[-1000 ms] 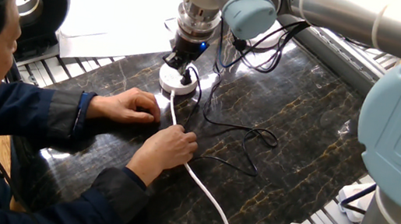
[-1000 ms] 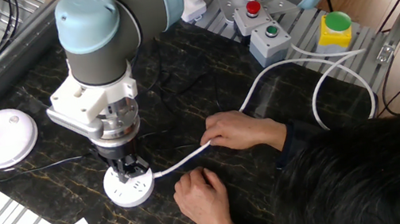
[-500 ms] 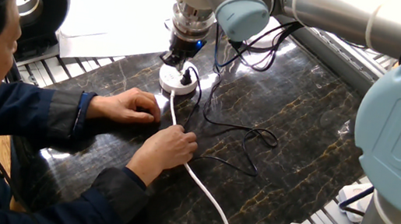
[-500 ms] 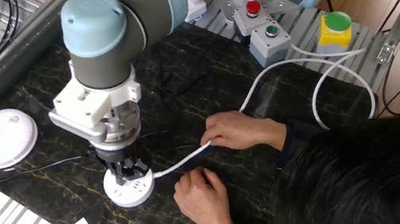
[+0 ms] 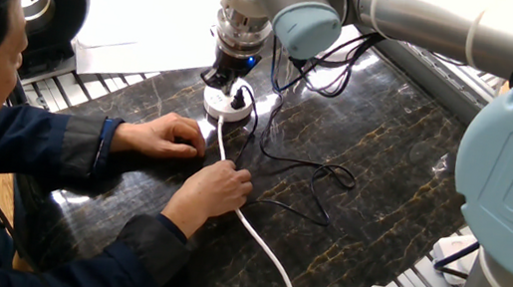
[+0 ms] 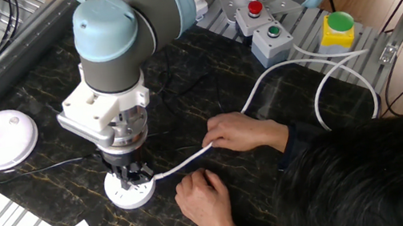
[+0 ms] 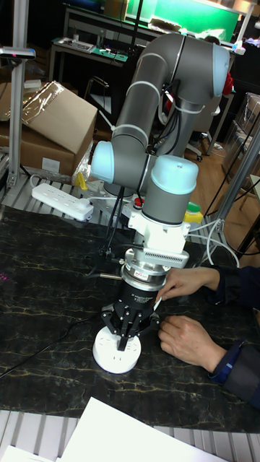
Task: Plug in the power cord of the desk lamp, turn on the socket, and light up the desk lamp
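Note:
The round white socket lies on the dark table, its thick white cable running under a person's hand. My gripper points straight down with its fingers together, tips at the socket's top. A small black plug sits on the socket beside the tips. From it the thin black power cord loops over the table. The desk lamp's white disc base rests far left.
A person's two hands rest by the socket, one on the white cable. Button boxes stand at the table edge, a rectangular power strip lies behind the arm, and paper sheets lie beyond the socket.
The arm has shifted slightly sideways over the socket, the gripper staying low at its top. The person's hands, the cable and the lamp have not moved.

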Controlling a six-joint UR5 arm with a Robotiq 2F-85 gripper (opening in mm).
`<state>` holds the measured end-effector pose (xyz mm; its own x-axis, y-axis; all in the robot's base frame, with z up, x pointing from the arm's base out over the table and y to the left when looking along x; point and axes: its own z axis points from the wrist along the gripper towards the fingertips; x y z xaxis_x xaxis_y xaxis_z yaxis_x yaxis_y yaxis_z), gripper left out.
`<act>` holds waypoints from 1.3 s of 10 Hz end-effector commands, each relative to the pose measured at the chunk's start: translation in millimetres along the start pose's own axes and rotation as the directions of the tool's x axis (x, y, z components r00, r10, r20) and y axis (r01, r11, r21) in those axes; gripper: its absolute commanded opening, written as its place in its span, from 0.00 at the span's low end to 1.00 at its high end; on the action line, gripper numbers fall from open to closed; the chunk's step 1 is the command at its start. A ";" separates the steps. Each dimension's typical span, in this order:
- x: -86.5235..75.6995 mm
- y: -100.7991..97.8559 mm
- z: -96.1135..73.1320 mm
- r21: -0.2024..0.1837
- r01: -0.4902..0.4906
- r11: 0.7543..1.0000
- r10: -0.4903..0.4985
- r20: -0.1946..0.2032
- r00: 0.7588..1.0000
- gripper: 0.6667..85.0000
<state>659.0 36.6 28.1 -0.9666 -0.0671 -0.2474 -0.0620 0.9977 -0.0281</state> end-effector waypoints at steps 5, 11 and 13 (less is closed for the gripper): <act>-1.9 -8.8 -3.4 0.016 0.024 1.000 -0.024 0.049 0.999 0.00; 2.9 -14.7 3.2 0.073 0.019 0.997 -0.021 0.035 0.999 0.00; 14.7 2.6 -19.4 0.102 0.012 0.995 -0.010 -0.013 1.000 0.00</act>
<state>651.7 30.0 31.3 -0.9597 -0.0905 -0.2659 -0.0652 0.9926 -0.1027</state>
